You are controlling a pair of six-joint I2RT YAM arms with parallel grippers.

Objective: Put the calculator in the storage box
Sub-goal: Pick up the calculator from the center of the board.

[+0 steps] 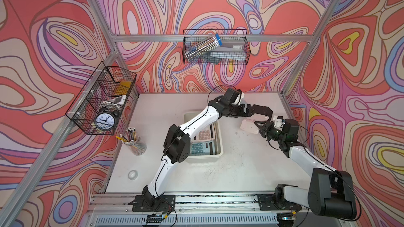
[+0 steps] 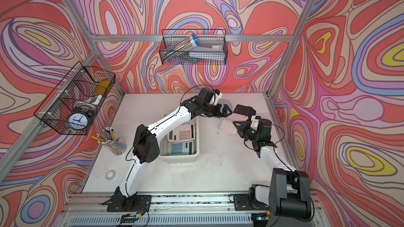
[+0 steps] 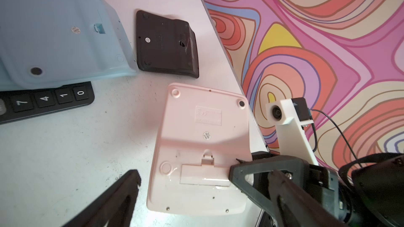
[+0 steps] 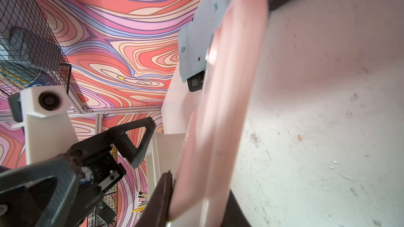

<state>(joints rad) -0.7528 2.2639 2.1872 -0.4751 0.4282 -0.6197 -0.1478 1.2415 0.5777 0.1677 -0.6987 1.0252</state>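
Observation:
A pale pink calculator (image 1: 249, 126) (image 3: 201, 140) is face down at the right back of the table, its end clamped in my right gripper (image 1: 259, 127) (image 4: 196, 197), which is shut on it. In the right wrist view it (image 4: 220, 110) rises tilted from between the fingers. My left gripper (image 1: 248, 111) (image 3: 196, 193) hovers just above it, open, with one finger (image 3: 122, 193) beside the calculator. The cream storage box (image 1: 219, 152) (image 2: 196, 152) sits mid-table under the left arm, with a pink-keyed calculator (image 1: 204, 135) and a teal one (image 1: 200, 148) inside.
A black calculator (image 3: 166, 44) (image 1: 262, 111), a light blue one (image 3: 54, 36) and a black one with its keys up (image 3: 43, 101) lie near the back. Wire baskets (image 1: 102, 99) (image 1: 215, 46) hang on the walls. A pencil cup (image 1: 136, 145) and a tape roll (image 1: 132, 174) stand at the left.

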